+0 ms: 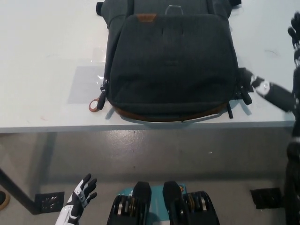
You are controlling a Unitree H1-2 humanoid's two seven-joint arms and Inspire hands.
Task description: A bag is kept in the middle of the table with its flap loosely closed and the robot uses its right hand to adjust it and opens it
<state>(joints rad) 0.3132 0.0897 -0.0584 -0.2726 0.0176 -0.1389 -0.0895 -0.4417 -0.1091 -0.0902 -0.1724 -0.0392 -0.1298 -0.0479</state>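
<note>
Bag (171,65) lies in the middle of the table (42,61), flap shut. Black right hand (287,79) hangs beside it, fingers spread, holding nothing. It should slide under the flap's edge and lift slowly. White left hand (77,204) rests low, fingers apart.

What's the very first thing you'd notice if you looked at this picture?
The big dark grey backpack lying flat in the middle of the white table, its flap closed and a little orange zipper ring poking out at its left corner. Next, the robot's black right hand raised over the table's right edge, fingers spread, just beside the bag's lower right corner. The white left hand hangs low at the bottom left, below the table.
</note>
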